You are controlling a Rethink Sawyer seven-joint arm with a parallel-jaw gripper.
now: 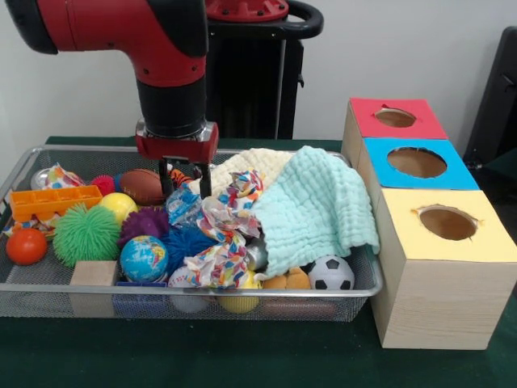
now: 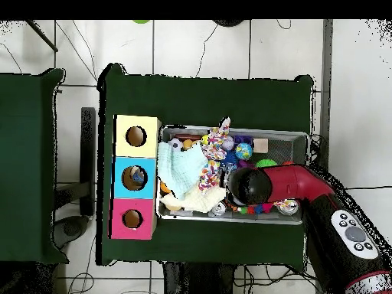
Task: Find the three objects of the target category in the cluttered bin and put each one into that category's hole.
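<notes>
My gripper (image 1: pixel 183 181) hangs open inside the wire bin (image 1: pixel 367 284), its fingertips just above the clutter, with nothing held. A brown football (image 1: pixel 141 186) lies just left of it and a patterned cloth (image 1: pixel 222 234) just below and right. Other balls lie in the bin: soccer ball (image 1: pixel 331 273), globe ball (image 1: pixel 144 259), green spiky ball (image 1: pixel 85 233), yellow ball (image 1: pixel 119 206), orange ball (image 1: pixel 26 246). The wooden box has a red hole (image 1: pixel 396 118), a blue hole (image 1: pixel 417 162) and a yellow hole (image 1: pixel 447 223). In the overhead view the arm (image 2: pixel 260 186) hides the gripper.
A mint cloth (image 1: pixel 319 210) and a cream cloth (image 1: pixel 250 162) drape over the bin's right half and hide things beneath. An orange tray (image 1: pixel 55 200) and a wooden block (image 1: pixel 93 275) sit at the left. The box (image 2: pixel 135 178) stands against the bin (image 2: pixel 295 136).
</notes>
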